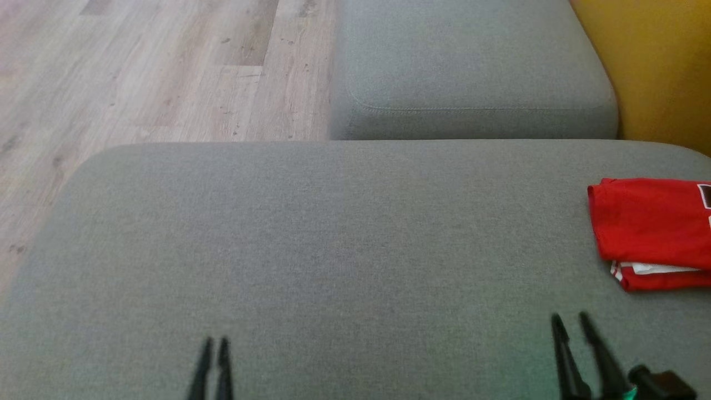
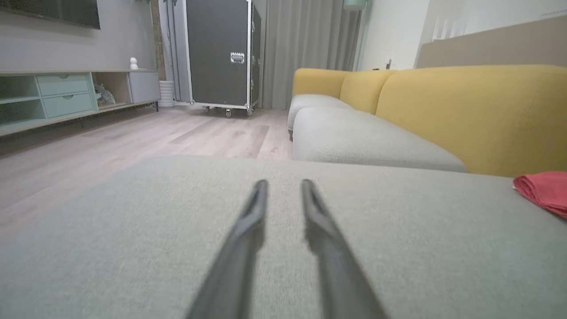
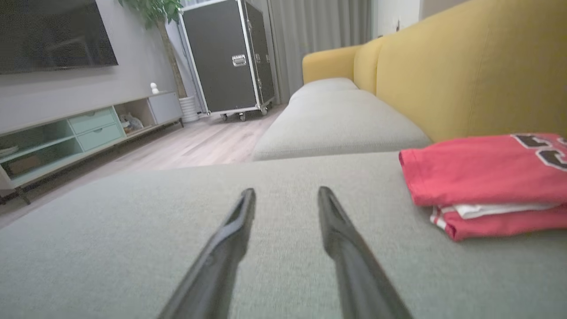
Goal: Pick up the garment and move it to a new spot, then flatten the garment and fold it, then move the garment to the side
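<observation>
Head view: we see left gripper [image 1: 216,347] at 7 o'clock, fingers a narrow gap apart, holding nothing, grey cushion [image 1: 333,233] beneath. At 5 o'clock, right gripper [image 1: 569,322], fingers spread wider, also empty. Folded red shirt [image 1: 650,222] lies on the cushion at 3 o'clock, cut by the frame edge, nearer the right gripper. Yellow backrest [image 1: 661,66] at 1 o'clock.

No text can be read in full. The folded red garment [image 3: 478,170], at the right on the grey cushion, bears dark white-edged characters [image 3: 542,148], cut off at the picture's edge and illegible.
</observation>
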{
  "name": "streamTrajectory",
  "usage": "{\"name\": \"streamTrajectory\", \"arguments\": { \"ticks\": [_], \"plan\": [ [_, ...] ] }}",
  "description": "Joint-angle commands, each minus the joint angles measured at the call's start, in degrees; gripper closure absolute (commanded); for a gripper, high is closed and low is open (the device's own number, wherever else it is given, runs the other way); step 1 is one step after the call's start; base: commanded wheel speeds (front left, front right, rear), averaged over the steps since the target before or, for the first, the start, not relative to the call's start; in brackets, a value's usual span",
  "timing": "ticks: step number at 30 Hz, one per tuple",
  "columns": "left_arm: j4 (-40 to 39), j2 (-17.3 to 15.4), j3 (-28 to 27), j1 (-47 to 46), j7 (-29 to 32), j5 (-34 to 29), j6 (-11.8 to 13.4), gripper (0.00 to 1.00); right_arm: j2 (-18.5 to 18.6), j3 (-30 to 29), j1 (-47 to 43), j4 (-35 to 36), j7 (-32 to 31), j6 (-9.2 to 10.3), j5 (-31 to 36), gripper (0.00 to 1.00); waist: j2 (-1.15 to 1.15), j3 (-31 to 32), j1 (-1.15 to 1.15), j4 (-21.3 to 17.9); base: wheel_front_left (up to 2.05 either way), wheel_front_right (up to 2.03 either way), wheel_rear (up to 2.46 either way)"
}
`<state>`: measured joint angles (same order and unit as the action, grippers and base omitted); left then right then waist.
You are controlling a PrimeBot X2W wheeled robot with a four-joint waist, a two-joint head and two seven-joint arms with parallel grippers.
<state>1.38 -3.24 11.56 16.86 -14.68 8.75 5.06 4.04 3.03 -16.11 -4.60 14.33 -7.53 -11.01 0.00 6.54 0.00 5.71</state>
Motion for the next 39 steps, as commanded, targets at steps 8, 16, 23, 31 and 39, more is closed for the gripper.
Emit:
{"name": "streamTrajectory", "arguments": {
  "ticks": [8,16,23,31,39],
  "plan": [
    [3.1,-0.2,-0.4,-0.3,0.6,3.9,-0.4,1.00,0.1,0.2,0.5,-3.3,-0.9,0.00,-3.7,1.00,0.00,-0.3,0.01,-0.3,0.00,0.00,0.00],
    [3.9,-0.5,-1.1,-1.9,1.7,9.6,-1.2,1.00,0.3,-0.1,2.0,-3.8,-1.9,0.00,-9.2,1.00,0.00,-0.7,0.01,-0.6,0.00,0.00,0.00],
    [4.6,-0.7,-1.7,-3.1,2.4,13.9,-1.9,1.00,0.4,-0.4,3.1,-4.1,-2.8,0.01,-13.3,1.00,0.00,-1.0,0.01,-0.9,0.00,0.00,0.00],
    [5.4,-1.0,-2.6,-4.8,3.6,20.2,-2.8,1.00,0.5,-0.8,4.7,-4.5,-4.0,0.01,-19.3,1.00,0.00,-1.5,0.01,-1.3,0.00,0.00,0.00],
    [6.0,-1.2,-3.4,-6.3,4.8,25.8,-3.7,1.00,0.6,-1.3,6.1,-4.9,-5.2,0.01,-24.7,1.00,0.00,-2.0,0.01,-1.7,0.00,0.00,0.00]
  ]
}}
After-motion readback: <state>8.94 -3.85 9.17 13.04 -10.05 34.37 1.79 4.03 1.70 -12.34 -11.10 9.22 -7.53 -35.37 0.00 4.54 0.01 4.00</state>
